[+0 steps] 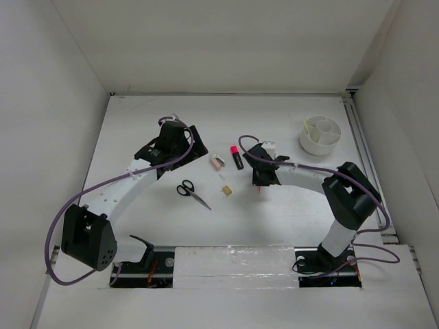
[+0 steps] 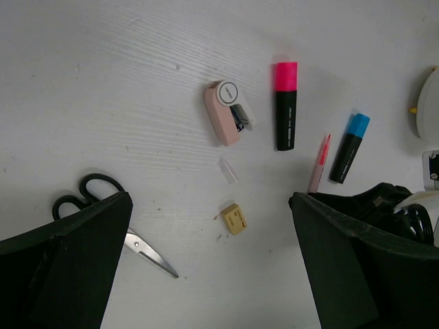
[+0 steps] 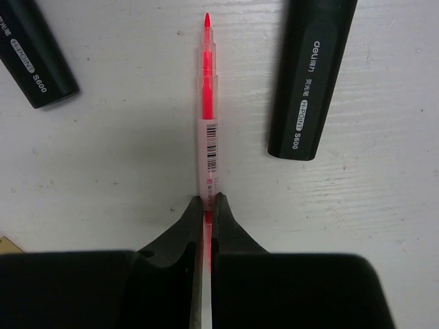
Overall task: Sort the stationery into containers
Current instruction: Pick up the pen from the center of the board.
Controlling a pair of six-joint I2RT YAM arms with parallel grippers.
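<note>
My right gripper (image 3: pixel 207 202) (image 1: pixel 262 179) is shut on the near end of the thin pink pen (image 3: pixel 207 116). The pen points away, between two black marker bodies (image 3: pixel 312 75) (image 3: pixel 34 58). The left wrist view shows the pink-cap marker (image 2: pixel 286 106), blue-cap marker (image 2: pixel 348 147), pink pen (image 2: pixel 319 161), pinkish stapler (image 2: pixel 223 113), tan piece (image 2: pixel 233 218) and black-handled scissors (image 2: pixel 96 195). My left gripper (image 2: pixel 209 205) (image 1: pixel 185 140) is open and empty above the table. A round white sectioned container (image 1: pixel 320 133) stands at the far right. No second container shows.
A small clear cap (image 2: pixel 228 171) lies between the stapler and the tan piece. White walls close in the table on the left, back and right. A metal rail (image 1: pixel 360 147) runs along the right edge next to the container.
</note>
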